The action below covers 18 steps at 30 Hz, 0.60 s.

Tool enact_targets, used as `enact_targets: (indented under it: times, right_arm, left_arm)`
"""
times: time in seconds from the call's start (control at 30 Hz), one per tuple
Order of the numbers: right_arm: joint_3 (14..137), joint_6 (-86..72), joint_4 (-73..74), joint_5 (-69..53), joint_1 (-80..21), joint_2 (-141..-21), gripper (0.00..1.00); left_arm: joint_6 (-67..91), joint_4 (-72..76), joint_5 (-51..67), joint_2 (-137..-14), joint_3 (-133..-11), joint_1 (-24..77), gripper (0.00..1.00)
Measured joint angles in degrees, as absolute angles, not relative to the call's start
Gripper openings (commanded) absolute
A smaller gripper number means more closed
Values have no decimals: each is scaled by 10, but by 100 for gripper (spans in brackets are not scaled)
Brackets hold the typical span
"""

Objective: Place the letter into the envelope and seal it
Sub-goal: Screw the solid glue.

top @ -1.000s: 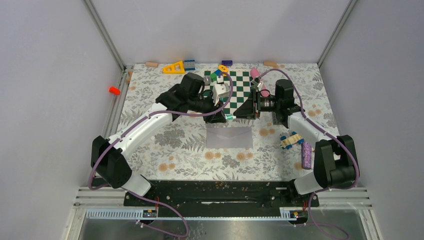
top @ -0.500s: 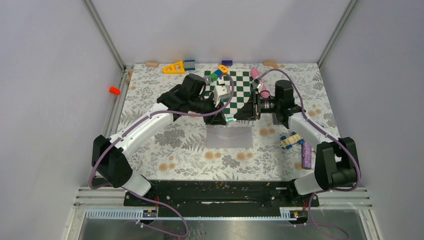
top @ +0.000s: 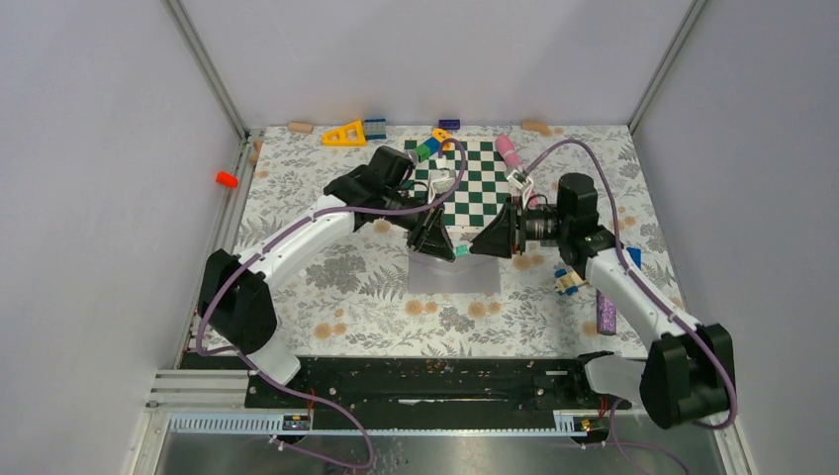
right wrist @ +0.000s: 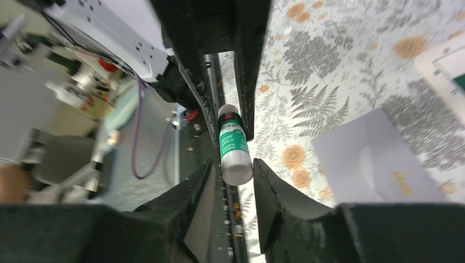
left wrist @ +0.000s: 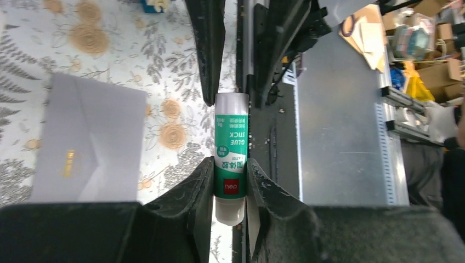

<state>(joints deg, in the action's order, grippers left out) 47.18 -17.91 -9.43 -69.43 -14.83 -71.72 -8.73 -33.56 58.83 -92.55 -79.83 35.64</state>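
The light grey envelope (top: 455, 273) lies flat on the floral table, and also shows in the left wrist view (left wrist: 88, 145) and the right wrist view (right wrist: 373, 156). Its triangular flap lies folded down. The letter is not visible. My left gripper (top: 442, 244) hovers over the envelope's far edge, shut on a green and white glue stick (top: 460, 251), which it grips near its base (left wrist: 230, 164). My right gripper (top: 483, 243) faces it. Its jaws are open around the stick's other end (right wrist: 234, 148), with a gap on one side.
A green and white checkerboard (top: 477, 183) lies just behind the envelope. Small toys line the back edge, among them a yellow triangle (top: 344, 133) and a pink piece (top: 507, 148). A toy car (top: 572, 281) and a purple block (top: 605, 313) sit at the right.
Both grippers moved toward the near side, from the checkerboard's edge to above the envelope. The left one carried the glue stick. The right one now has its jaws around the stick's free end.
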Motion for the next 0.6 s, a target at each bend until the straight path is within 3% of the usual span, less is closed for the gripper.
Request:
enact_targets:
  times: [0.13,0.2,0.37,0.6]
  right_arm:
    - [438,-62,-94,-694,-159,-644,75]
    - [432,-26,-92,-690,-163,-620,82]
    - [455,-21,-49,-679,-165,-621,81]
    - [559,-180,27,-687,-139,-743,73]
  left_arm:
    - [-73,-335,632,-936,-800,354,0]
    - [-69,-334,640,-939,-800,351,0]
    - [-69,-334,635,-939,-800,348,0]
    - [-101,-336,571,-903,-800,350,0]
